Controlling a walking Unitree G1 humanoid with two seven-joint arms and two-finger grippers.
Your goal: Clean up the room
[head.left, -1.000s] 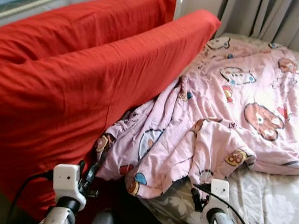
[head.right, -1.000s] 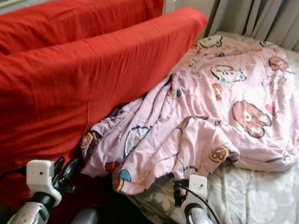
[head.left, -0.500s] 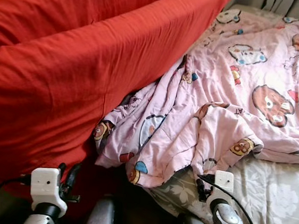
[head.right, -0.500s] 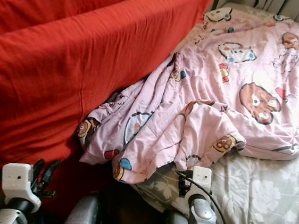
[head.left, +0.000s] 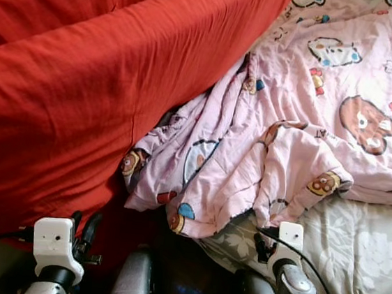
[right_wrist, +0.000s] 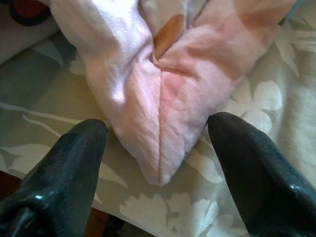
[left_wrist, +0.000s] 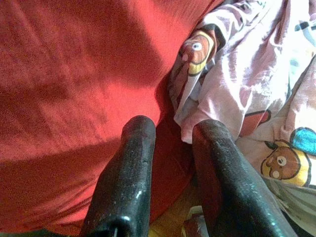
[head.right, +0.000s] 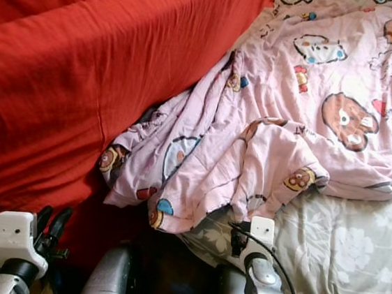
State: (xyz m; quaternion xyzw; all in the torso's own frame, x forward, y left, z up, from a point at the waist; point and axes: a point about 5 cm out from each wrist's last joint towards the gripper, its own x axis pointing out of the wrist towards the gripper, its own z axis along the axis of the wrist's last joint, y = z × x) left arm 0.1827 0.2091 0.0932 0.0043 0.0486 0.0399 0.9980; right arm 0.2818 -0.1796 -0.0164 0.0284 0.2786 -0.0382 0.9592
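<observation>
Lying rumpled across the bed, the pink cartoon-print quilt (head.left: 304, 123) covers most of the grey floral bedsheet (head.left: 359, 262), its near edge bunched against the red-covered cushion (head.left: 97, 87) on the robot's left.

Handling, as a judgement: soft, limp, light for its bulk; it will sag and drag rather than lift as one piece. No stiffness anywhere, not fragile, and the fabric looks grippy enough. Best hold is a corner or a doubled fold, where the fingers can close on several layers.

Right gripper (right_wrist: 158, 148): fingers spread wide, holding nothing. A pointed corner of the quilt lies on the sheet between them, tip toward the wrist. Good candidate for the pinch.

Left gripper (left_wrist: 173, 148): fingers parted a little, empty, aimed at the seam where the quilt's hanging edge meets the red cushion. That edge droops off the bed's near-left corner.

Orientation: long axis runs from the near-left corner away toward the far right of the bed. The near end is narrow and gathered; the far part is spread flatter.
</observation>
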